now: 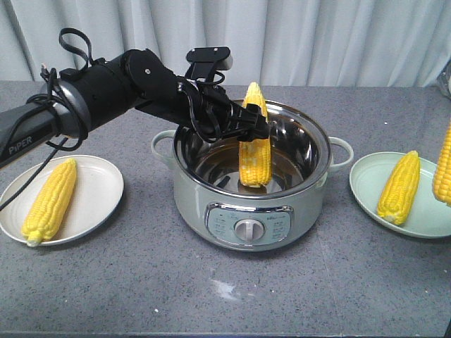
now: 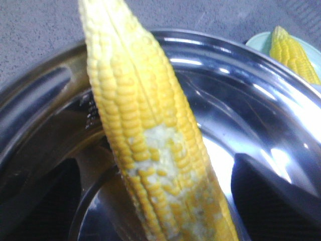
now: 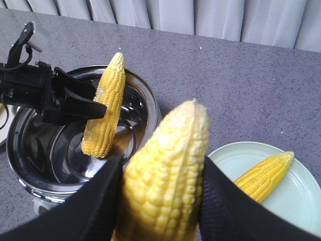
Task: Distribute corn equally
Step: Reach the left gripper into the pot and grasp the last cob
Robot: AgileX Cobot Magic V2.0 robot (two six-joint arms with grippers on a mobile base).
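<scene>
While left gripper (image 1: 257, 130) clamps tapered kernelled corn (image 1: 255, 165) | glossy round steel pot (image 1: 189, 204)

The right-hand cob (image 1: 444, 172) was cut off by the front view's edge, as was the green plate (image 1: 363, 183). The standing cob (image 2: 150, 150) ran off the left wrist view's bottom. The panel lettering (image 1: 248, 227) was unreadably small.

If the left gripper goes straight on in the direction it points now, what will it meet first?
The left gripper is shut on an upright corn cob. Past the cob, it would probably meet the pot's inner wall on the side toward the green plate; depth is unclear.
</scene>
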